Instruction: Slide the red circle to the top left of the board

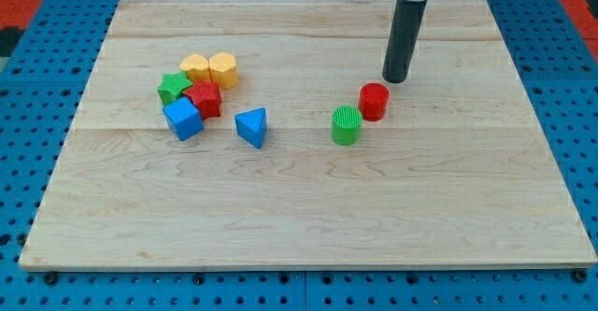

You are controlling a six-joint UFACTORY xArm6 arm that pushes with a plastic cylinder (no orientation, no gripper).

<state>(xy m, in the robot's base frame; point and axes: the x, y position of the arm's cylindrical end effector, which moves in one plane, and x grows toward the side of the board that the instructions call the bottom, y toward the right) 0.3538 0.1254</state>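
The red circle (374, 101), a short red cylinder, stands on the wooden board (308, 208) right of the middle. My tip (396, 78) rests on the board just above and to the right of it, a small gap apart. A green circle (346, 125) stands just below and left of the red circle, close to touching it.
A cluster sits at the view's left: two yellow blocks (211, 69), a green star (173, 88), a red block (204, 98) and a blue cube (182, 119). A blue triangle (251, 127) lies between the cluster and the green circle. Blue pegboard (37, 96) surrounds the board.
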